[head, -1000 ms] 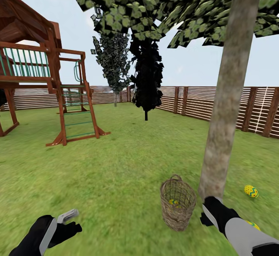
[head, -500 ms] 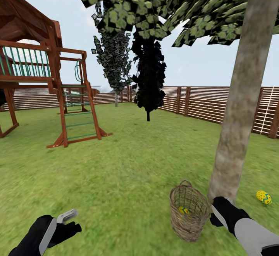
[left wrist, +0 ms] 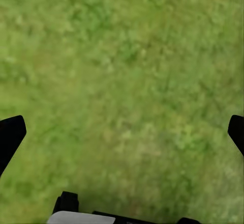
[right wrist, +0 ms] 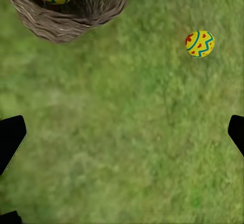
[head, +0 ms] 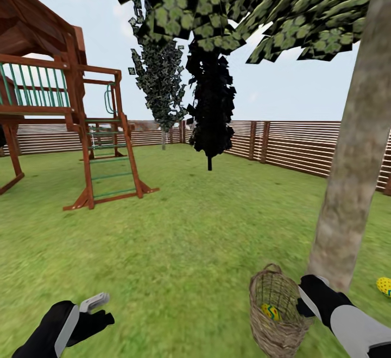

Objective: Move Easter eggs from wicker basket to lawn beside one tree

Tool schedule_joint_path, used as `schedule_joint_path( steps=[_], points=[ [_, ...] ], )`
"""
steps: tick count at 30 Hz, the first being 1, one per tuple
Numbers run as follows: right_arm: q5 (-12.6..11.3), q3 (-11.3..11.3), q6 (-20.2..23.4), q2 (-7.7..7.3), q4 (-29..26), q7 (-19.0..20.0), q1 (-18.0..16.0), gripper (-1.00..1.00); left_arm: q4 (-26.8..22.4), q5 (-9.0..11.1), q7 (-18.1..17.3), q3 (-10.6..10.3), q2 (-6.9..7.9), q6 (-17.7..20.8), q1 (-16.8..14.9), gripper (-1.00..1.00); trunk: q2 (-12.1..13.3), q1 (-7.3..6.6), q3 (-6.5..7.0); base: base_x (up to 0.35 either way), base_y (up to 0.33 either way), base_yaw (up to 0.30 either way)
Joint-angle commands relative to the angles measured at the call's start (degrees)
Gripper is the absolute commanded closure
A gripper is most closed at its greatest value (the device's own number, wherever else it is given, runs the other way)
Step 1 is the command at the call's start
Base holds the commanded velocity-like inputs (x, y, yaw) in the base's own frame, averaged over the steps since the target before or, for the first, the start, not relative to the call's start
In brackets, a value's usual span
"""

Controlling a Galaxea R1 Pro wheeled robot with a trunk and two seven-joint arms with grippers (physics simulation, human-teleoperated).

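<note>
Right claw (right wrist: 122,132) released, nothing held, hovering over the lawn (head: 179,238) just beside the wicker basket (head: 277,314). Left claw (left wrist: 122,127) also spread wide, empty, over bare grass. Whole head view slid versus a second ago: basket and tree (head: 353,184) now lower and further right, so camera moved, not the things. One egg (head: 271,311) lying inside the basket. Second egg (head: 384,286) on grass near the trunk base, at the frame edge. Third not located now. Likely at least one extraction left; next reach probably into the basket with the right claw.
</note>
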Motion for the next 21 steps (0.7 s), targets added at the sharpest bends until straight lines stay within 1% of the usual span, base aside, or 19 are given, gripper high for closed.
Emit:
schedule_joint_path(
  steps=[1,9,13,21],
  points=[
    [-0.5,0.3,0.3,-0.02,-0.1,-0.3,0.0,-1.00,-0.1,0.0,-0.2,0.1,-0.02,0.3,0.0,-1.00,-0.1,0.04,-0.09,0.343,0.012,0.000],
    [-0.5,0.3,0.2,0.01,-0.1,-0.4,0.0,-1.00,0.0,-0.1,-0.2,0.1,-0.07,0.3,0.0,-1.00,-0.1,0.04,-0.09,0.346,0.002,0.000],
    [-0.6,0.2,0.2,-0.21,-0.1,-0.3,0.0,-1.00,0.0,0.0,-0.2,0.1,-0.09,0.2,0.0,-1.00,-0.1,0.04,-0.09,0.346,0.000,0.000],
    [-0.5,0.2,0.2,-0.08,-0.1,-0.3,0.0,-1.00,0.0,0.0,-0.2,0.1,-0.10,0.2,0.0,-1.00,-0.1,0.04,-0.09,0.346,0.000,0.000]
  ],
)
